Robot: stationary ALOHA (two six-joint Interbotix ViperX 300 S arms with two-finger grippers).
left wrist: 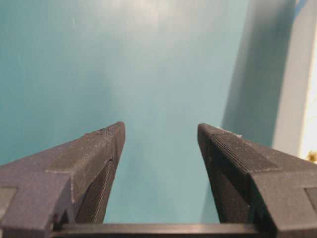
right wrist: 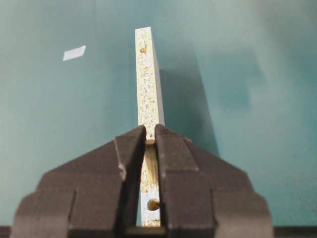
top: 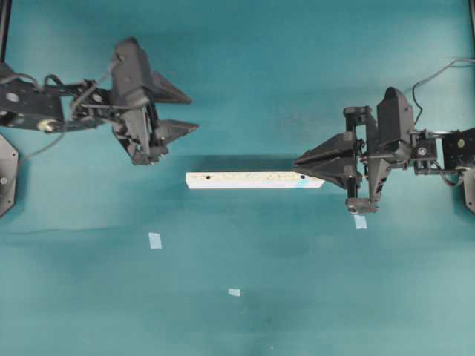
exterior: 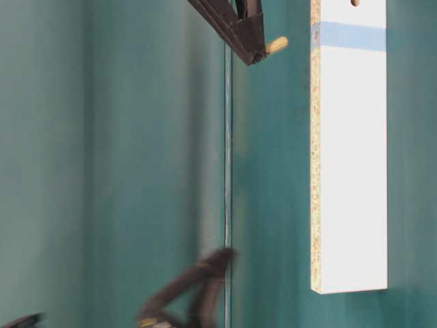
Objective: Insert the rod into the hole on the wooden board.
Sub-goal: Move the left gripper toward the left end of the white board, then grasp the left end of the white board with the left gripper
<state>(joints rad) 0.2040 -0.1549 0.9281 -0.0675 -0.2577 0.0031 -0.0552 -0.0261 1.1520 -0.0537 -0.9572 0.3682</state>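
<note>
Right wrist view, nearest first: right hand (right wrist: pixel 150 136) clamped on the rod (right wrist: pixel 150 166), held lengthwise between the fingers, tip poking out in front. Beneath, the hole (right wrist: pixel 153 204) by the light blue mark on the wooden board (right wrist: pixel 147 84), running away over the teal tabletop (right wrist: pixel 247 99). Further off, a tape square (right wrist: pixel 74 52). Overhead, left hand (top: pixel 182 111) spread wide, gripping nothing, beside the board's far end.

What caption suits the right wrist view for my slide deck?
Right gripper, shut on the rod, hovers over the wooden board near the hole at its blue-marked end.
</note>
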